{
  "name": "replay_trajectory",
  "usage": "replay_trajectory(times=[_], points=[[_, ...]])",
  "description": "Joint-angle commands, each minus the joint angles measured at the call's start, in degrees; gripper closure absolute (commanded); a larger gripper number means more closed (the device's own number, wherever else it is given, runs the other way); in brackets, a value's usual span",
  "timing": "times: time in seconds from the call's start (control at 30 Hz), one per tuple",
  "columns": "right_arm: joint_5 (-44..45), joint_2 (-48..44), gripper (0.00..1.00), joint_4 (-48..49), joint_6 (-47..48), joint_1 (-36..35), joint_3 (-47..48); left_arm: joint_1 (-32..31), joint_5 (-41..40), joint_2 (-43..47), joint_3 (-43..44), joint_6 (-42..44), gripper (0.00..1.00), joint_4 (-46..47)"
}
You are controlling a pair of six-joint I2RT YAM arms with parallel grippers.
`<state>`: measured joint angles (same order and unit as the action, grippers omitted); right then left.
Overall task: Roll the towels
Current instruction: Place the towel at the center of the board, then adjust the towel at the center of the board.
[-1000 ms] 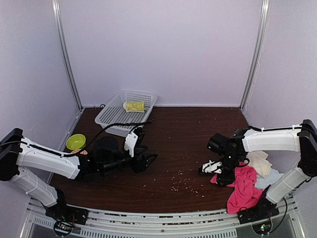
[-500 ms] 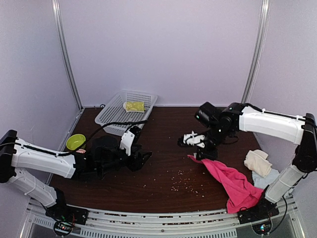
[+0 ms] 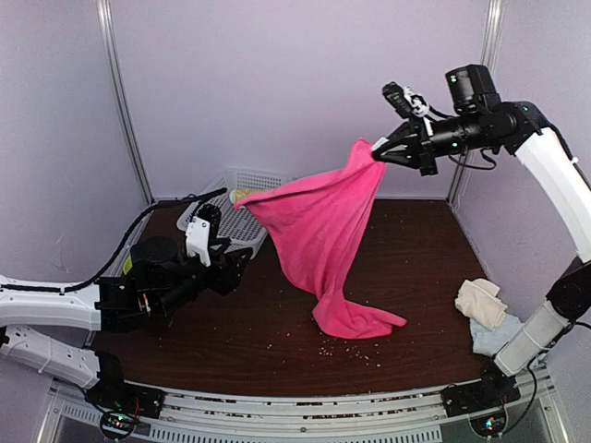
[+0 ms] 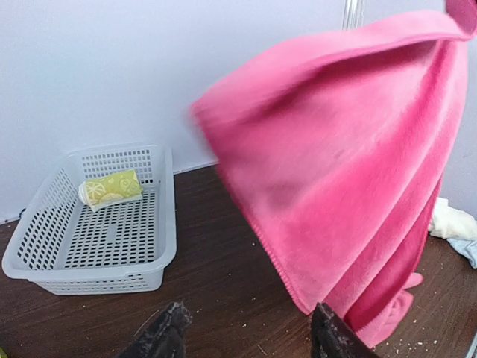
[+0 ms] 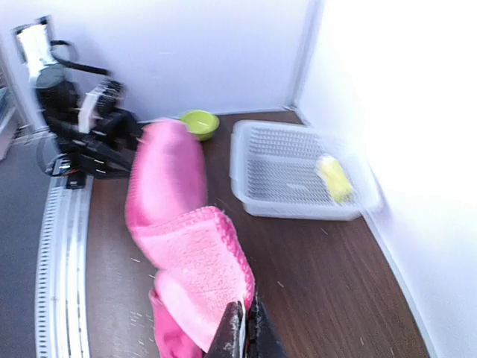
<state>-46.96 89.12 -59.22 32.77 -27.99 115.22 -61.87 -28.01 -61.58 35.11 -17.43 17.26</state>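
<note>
My right gripper (image 3: 377, 148) is raised high at the back right and shut on a corner of the hot-pink towel (image 3: 319, 235). The towel hangs spread out, its lower end resting on the table. In the right wrist view the towel (image 5: 182, 246) is pinched between the shut fingertips (image 5: 246, 332). My left gripper (image 3: 238, 268) is open and empty, well above the table at the left, facing the towel (image 4: 350, 171). A rolled lime-yellow towel (image 3: 249, 197) lies in the white basket (image 3: 208, 221). The cream towel (image 3: 480, 300) and the pale-blue towel (image 3: 488, 337) lie at the right edge.
A lime-green bowl (image 5: 199, 123) sits on the table near the left arm; the arm hides it in the top view. Crumbs are scattered on the dark wooden table (image 3: 406, 249). White walls close in the back and both sides.
My right gripper has lifted the pink towel from the table at the right, high up toward the back. My left arm has drawn back to the left and turned toward the towel.
</note>
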Motion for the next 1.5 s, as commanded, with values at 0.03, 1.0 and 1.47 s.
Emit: replay_trajectory(times=[0.03,1.0,1.47], points=[[-3.79,-6.08,1.00,1.99,2.61,17.88,-23.96,0.34,-1.20,-0.30,-2.44,2.52,0.43,2.04],[27.42,1.97,0.52,15.98,16.48,8.81,-56.25,7.88,22.48,-37.49,18.74,-3.67,0.50,-5.75],[34.77,7.44,0.48,24.68,12.40,1.65,-59.85,8.19,24.54,-49.77,25.85,-2.48,0.61,-1.50]])
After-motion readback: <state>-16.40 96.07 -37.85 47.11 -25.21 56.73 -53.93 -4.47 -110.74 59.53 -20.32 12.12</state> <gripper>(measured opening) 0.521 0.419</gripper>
